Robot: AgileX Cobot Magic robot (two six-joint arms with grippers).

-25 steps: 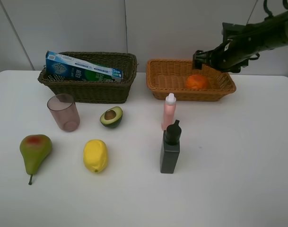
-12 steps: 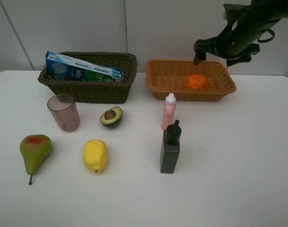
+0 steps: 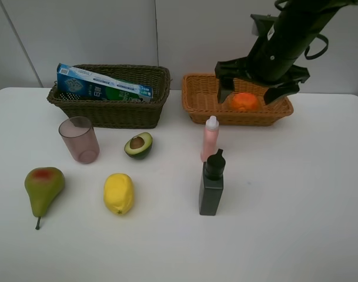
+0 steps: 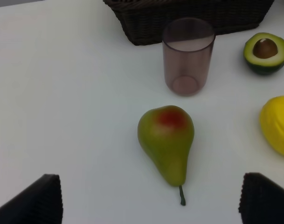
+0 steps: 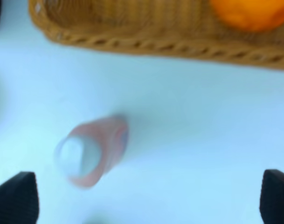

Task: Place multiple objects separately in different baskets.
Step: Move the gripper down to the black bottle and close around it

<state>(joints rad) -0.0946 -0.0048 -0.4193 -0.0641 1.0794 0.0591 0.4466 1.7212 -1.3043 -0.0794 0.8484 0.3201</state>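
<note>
- Fingers point(image 4: 34, 200) of left gripper point(image 4: 146, 205) parted wide, empty, with pear point(image 4: 167, 142) lying between and just ahead, probably lined up for a grab
- Beyond pear, mauve cup point(image 4: 188, 56) upright, dark basket point(image 4: 132, 23) past it, toothpaste box point(image 3: 102, 85) already inside
- Right gripper point(image 3: 250, 91) likewise agape and empty, looking down on pink bottle point(image 5: 93, 149), nearer one finger than the other; orange point(image 3: 244, 101) sorted into tan basket point(image 3: 255, 118) beyond the fingertips

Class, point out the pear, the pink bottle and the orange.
pear point(image 4: 166, 143), left wrist view, on its green belly.
pink bottle point(image 3: 209, 143), exterior high view, on its body.
orange point(image 3: 244, 102), exterior high view, on its peel.
</note>
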